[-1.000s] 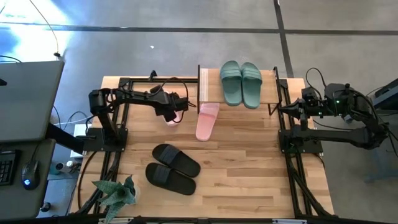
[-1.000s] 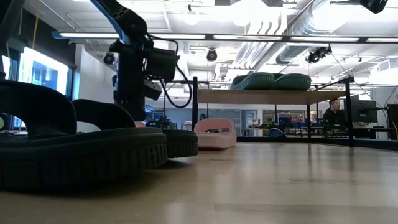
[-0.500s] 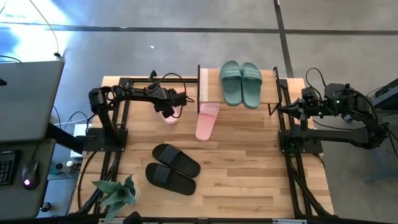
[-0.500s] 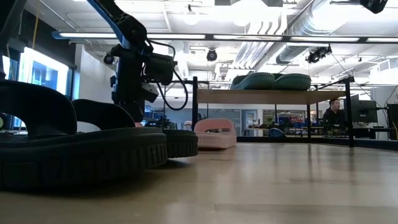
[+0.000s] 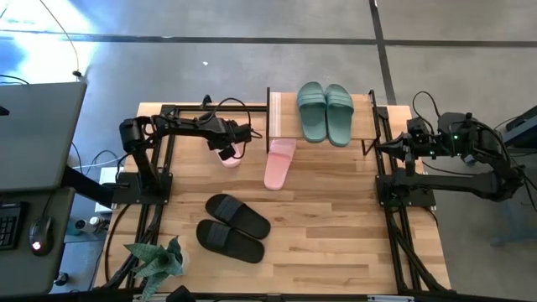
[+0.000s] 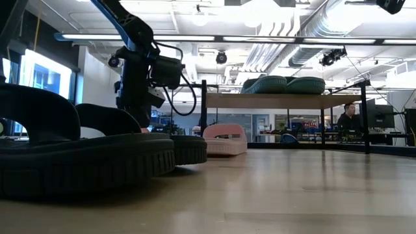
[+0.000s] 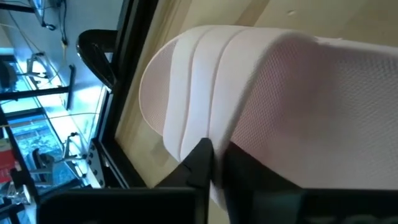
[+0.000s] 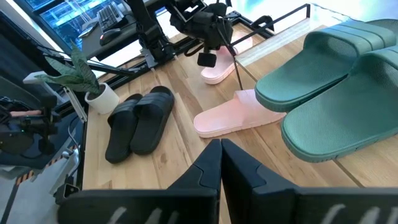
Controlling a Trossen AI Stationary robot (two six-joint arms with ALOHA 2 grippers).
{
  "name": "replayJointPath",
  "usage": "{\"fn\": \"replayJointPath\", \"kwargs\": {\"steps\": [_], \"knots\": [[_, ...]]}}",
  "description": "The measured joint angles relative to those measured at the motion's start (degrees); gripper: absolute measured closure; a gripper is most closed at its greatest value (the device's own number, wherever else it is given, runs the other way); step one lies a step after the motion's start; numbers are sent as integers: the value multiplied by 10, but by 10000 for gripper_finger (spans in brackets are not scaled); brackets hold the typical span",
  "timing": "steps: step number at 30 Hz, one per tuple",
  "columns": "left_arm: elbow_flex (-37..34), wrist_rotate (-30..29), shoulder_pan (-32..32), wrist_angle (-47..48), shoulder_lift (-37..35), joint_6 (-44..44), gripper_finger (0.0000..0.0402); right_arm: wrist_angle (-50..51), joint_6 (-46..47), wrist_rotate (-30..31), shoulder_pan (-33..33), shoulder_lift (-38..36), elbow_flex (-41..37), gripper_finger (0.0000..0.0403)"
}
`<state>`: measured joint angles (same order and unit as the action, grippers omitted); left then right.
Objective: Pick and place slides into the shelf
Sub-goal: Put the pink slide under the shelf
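Two grippers are in view. The left gripper (image 5: 228, 151) is low over the table (image 5: 336, 243) and its fingers (image 7: 200, 163) are clenched on the edge of one pink slide (image 7: 273, 106). The right gripper (image 8: 220, 149) is closed on nothing and waits at the right side, near the shelf (image 5: 273, 113). On the shelf's top board the two green slides (image 5: 325, 112) lie side by side. The second pink slide (image 5: 279, 163) lies on the table just in front of the shelf. The black pair (image 5: 233, 226) lies further forward, close together, with a small potted plant (image 5: 158, 260) at the table's left front corner.
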<state>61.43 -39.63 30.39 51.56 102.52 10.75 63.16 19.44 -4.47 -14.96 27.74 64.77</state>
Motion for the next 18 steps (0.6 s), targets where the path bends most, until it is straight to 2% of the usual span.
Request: {"fn": "replayJointPath", "kwargs": {"steps": [5, 8, 18], "knots": [[0, 3, -1, 2, 0, 17, 382, 0, 0, 0, 0, 0, 0, 401], [0, 7, -6, 15, -8, 29, 395, 0, 0, 0, 0, 0, 0, 401], [44, -7, -56, 92, -80, 79, 398, 0, 0, 0, 0, 0, 0, 401]]}}
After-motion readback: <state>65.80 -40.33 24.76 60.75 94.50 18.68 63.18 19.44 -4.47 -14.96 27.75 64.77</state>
